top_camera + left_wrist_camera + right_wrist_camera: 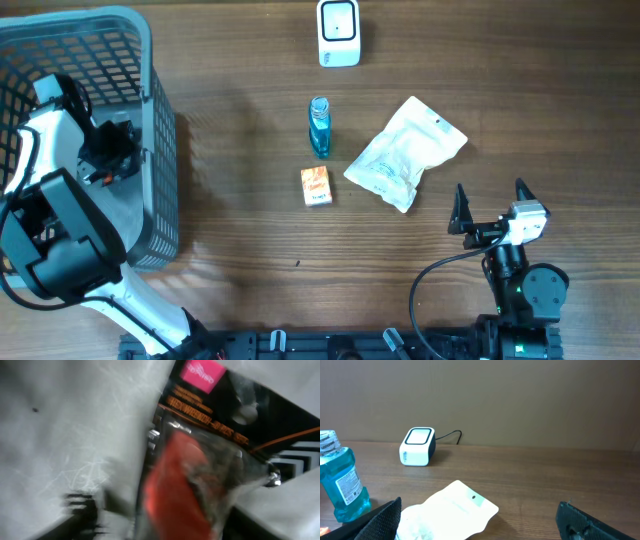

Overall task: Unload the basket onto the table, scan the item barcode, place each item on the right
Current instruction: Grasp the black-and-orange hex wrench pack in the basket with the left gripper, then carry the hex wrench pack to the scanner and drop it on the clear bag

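Inside the grey plastic mesh basket I am, I judge, picking the black-carded red blister pack with my left gripper, its opening impossible to tell, my right gripper outside gaping empty; next needs a firm grasp and lift.

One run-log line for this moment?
left gripper: inside basket, at red-and-black packet, grip unclear | right gripper: open, empty, near white pouch | scanner: no item presented

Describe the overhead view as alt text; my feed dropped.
The left arm reaches into the grey basket at left. Mid-table: blue bottle, orange box, white pouch; white scanner at the far edge; right gripper open, empty.
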### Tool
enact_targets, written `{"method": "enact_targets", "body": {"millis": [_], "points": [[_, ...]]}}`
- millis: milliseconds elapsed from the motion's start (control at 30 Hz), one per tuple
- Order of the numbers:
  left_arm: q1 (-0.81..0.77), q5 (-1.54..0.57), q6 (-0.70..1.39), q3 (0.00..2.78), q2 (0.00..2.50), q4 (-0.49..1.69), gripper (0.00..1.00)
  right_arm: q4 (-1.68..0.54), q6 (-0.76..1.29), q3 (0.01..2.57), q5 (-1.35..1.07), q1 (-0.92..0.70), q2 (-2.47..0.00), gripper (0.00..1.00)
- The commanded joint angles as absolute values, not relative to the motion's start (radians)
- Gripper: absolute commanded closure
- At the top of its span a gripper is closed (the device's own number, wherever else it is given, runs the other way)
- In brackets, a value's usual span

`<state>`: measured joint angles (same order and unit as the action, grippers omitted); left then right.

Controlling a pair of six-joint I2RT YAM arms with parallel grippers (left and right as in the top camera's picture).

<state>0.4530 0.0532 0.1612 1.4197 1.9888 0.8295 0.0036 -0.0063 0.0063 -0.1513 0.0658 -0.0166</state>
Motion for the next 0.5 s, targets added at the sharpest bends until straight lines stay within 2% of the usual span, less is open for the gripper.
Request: {"method": "enact_targets", "body": {"millis": [0, 100, 200, 467], "points": [[0.463, 0.053, 0.157, 1.385, 2.003, 0.815, 0.52, 0.008, -0.023, 0.006, -0.141, 0.062, -0.011, 0.0], [0.463, 0.054, 0.157, 1.373, 2.003, 0.801, 0.58, 0.008, -0.023, 0.006, -0.142, 0.062, -0.011, 0.0], [0.463, 0.054, 0.164, 1.383, 2.001, 0.8, 0.96, 0.008, -0.023, 0.006, -0.141, 0.062, -0.011, 0.0], [0.463, 0.03, 0.195, 1.539, 1.877, 0.904, 0.96, 0.008, -0.023, 0.006, -0.141, 0.062, -0.011, 0.0]]}}
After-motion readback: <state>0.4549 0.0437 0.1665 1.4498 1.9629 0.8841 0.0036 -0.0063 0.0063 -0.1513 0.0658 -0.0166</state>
